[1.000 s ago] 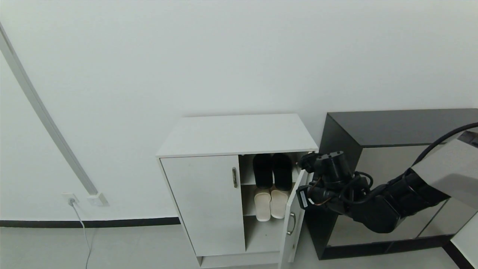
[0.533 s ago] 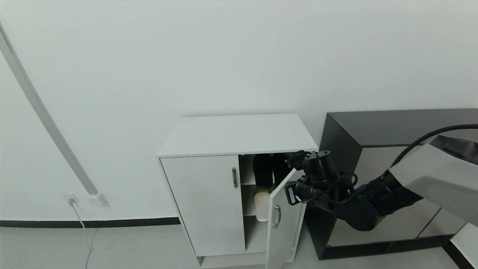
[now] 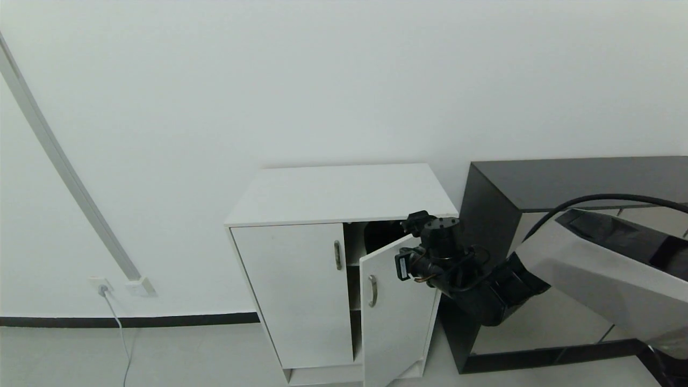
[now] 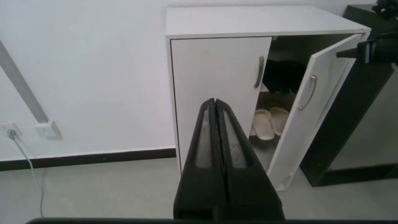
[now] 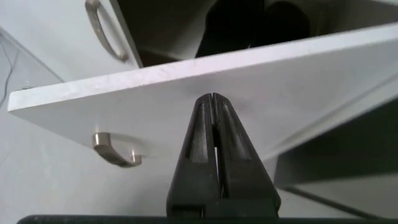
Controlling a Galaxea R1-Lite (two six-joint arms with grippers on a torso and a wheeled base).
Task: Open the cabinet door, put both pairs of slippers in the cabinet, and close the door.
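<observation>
The white cabinet [image 3: 338, 193] stands against the wall, its left door [image 3: 295, 290] closed. Its right door [image 3: 398, 306] hangs ajar, leaving a narrow dark gap. My right gripper [image 3: 413, 219] is shut, tips pressed against the outer face of that door [image 5: 155, 106] near its top edge, above the handle [image 5: 115, 152]. Black slippers [image 4: 283, 71] lie on the upper shelf and white slippers [image 4: 270, 121] on the shelf below; the door hides most of them in the head view. My left gripper [image 4: 214, 102] is shut on nothing, held back in front of the cabinet.
A black sideboard [image 3: 564, 177] stands directly right of the cabinet, close behind my right arm. A wall socket with a cable [image 3: 102, 287] and a slanted conduit [image 3: 59, 156] are on the left wall. Bare floor lies in front.
My right gripper has swung leftward, pushing the right door from wide open to nearly closed. The slippers, plain a second ago, are now mostly covered by the door.
</observation>
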